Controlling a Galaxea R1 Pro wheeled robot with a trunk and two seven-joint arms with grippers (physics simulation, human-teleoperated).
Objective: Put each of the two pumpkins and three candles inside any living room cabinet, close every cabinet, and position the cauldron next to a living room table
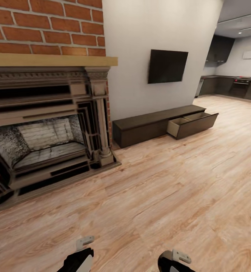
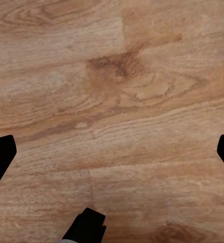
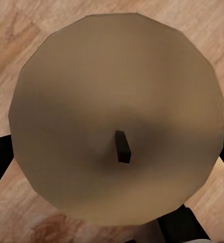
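One cabinet [image 1: 155, 124] drawer open, wood floor [image 1: 170, 196], brick fireplace [image 1: 46, 124]

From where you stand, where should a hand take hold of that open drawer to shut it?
Take the top edge of the drawer front, from above. The front is flat with no handle, and pulled out of the cabinet, that edge is the only exposed lip. Use the open left hand; the right hand holds a candle.

I see bare wood floor [image 1: 170, 196] ahead, open up to the cabinet [image 1: 148, 126]. Its right-hand drawer [image 1: 191, 124] juts out over the floor. The fireplace [image 1: 46, 132] hearth crowds my left. The candle [image 3: 117, 116] blocks my right wrist view.
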